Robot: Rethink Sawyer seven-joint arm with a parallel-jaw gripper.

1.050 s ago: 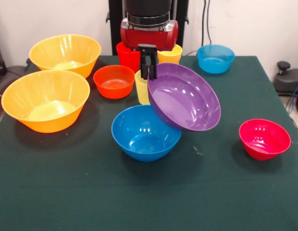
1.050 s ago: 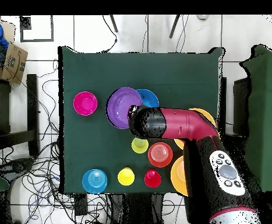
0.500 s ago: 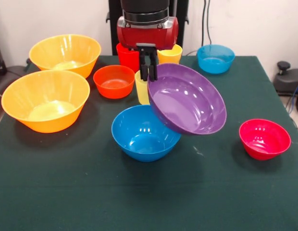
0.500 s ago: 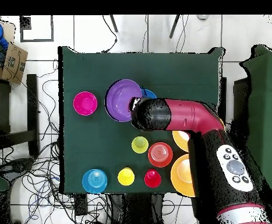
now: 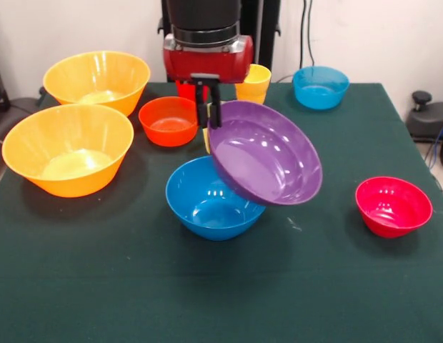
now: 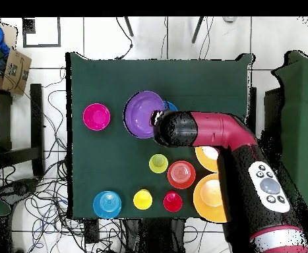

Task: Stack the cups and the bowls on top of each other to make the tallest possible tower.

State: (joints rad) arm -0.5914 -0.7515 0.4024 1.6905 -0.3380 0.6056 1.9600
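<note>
My gripper (image 5: pixel 208 114) is clenched on the rim of the purple bowl (image 5: pixel 268 153), holding it tilted above the blue bowl (image 5: pixel 203 204).

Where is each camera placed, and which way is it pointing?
Front view: sits across the dark green table, facing the robot; shows the red wrist and end effector gripping the wide glossy purple plastic bowl by its rim, tilted over the medium blue plastic bowl.
Overhead view: hangs above, looking straight down; shows the whole red and black arm reaching up from the bottom.
Both share the table, purple bowl and blue bowl.
</note>
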